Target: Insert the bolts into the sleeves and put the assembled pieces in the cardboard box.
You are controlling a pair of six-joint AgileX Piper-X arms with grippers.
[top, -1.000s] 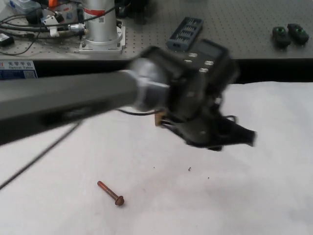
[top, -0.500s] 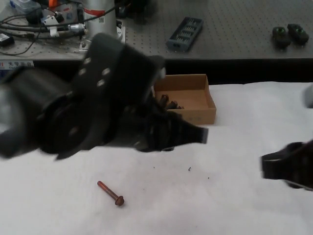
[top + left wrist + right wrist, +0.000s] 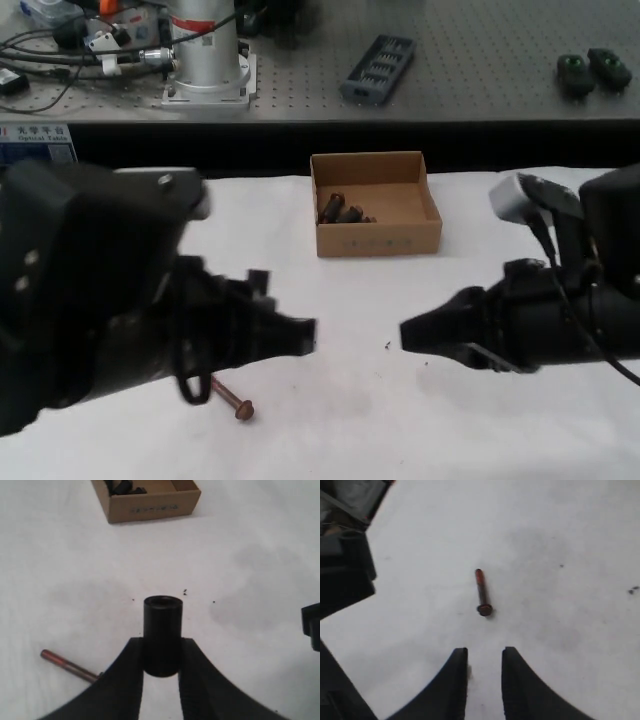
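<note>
The white cloth-covered bench is carrying everything. Over its near side, the two dark arms are facing each other with a bare gap between them.

The left gripper is clamping a black cylindrical sleeve between its fingers, the sleeve's open mouth pointing up, crosswise to the fingers. The right gripper is hanging over the cloth with its fingers slightly parted and nothing between them.

The brown cardboard box is sitting at the far middle of the cloth, well apart from both grippers, with a few dark pieces lying in it.

The copper-coloured bolt is lying flat on the cloth just ahead of the right gripper's fingers and beside the left arm, its head pointing towards the right gripper.

The step in hand is probably picking up that bolt with the empty gripper. To do it well, the fingers should be straddling the shank close to the head, leaving the plain end free. The left arm should be holding the sleeve steady, so that shank and bore are lining up before any pushing; a tilted entry is likely to jam or twist the sleeve.
</note>
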